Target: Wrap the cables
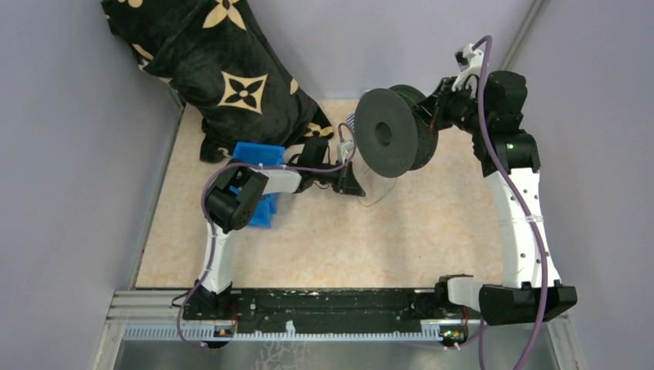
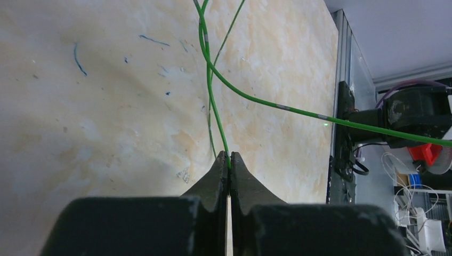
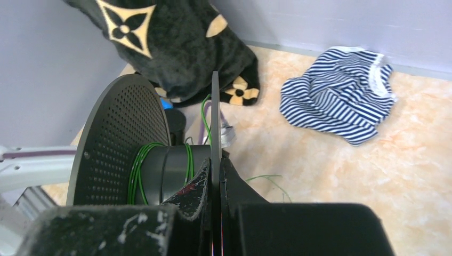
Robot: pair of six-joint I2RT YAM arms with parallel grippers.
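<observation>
Mid-winding: left gripper (image 2: 229, 160) pinches the green cable (image 2: 250, 98), right gripper (image 3: 216, 173) clamps the black spool (image 3: 120, 138) by its flange; next, the strand likely needs leading around the spool.

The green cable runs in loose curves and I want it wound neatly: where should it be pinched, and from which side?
Probably a single strand of the cable, clear of where two runs cross, with the jaws closing across it from either side. It is thin and limp, so only the tips can hold it, as the left gripper does now.
</observation>
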